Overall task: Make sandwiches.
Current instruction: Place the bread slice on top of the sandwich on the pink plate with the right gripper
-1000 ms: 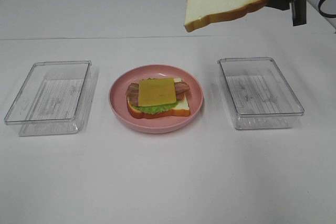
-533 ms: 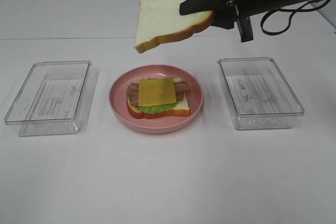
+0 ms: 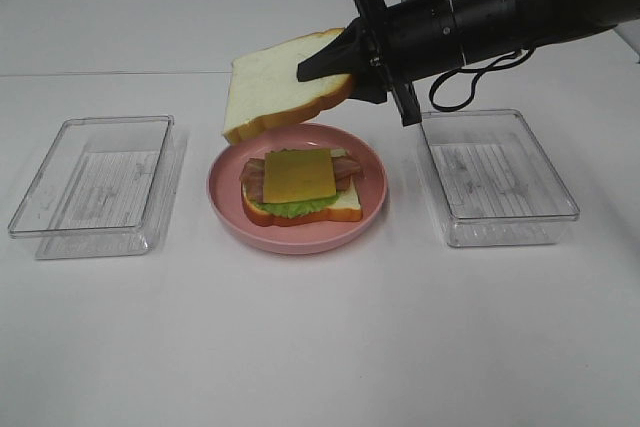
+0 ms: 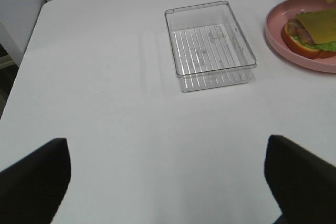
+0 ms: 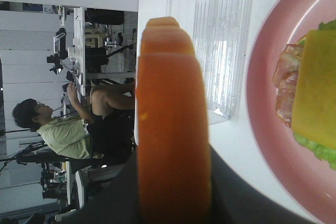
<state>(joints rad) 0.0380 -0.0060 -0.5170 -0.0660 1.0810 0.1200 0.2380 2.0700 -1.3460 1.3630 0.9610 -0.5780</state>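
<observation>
The open sandwich (image 3: 300, 187) lies on the round pink plate (image 3: 226, 205): a bread slice, green lettuce, meat strips and a yellow cheese slice (image 3: 298, 174) on top. My right gripper (image 3: 322, 71) is shut on a second white bread slice (image 3: 275, 91) and holds it tilted just above the plate's far left edge. In the right wrist view the slice's brown crust (image 5: 173, 129) fills the middle, with the plate (image 5: 262, 124) and cheese (image 5: 315, 93) beside it. My left gripper (image 4: 168, 182) is open, high over bare table, far from the plate (image 4: 278, 40).
A clear plastic tray (image 3: 95, 184) stands left of the plate and another (image 3: 495, 175) to its right, under my right arm. The left tray also shows in the left wrist view (image 4: 209, 44). White table all round.
My right gripper has carried the bread slice from the upper right down and leftwards, until it is just over the plate. The left arm has not moved.
</observation>
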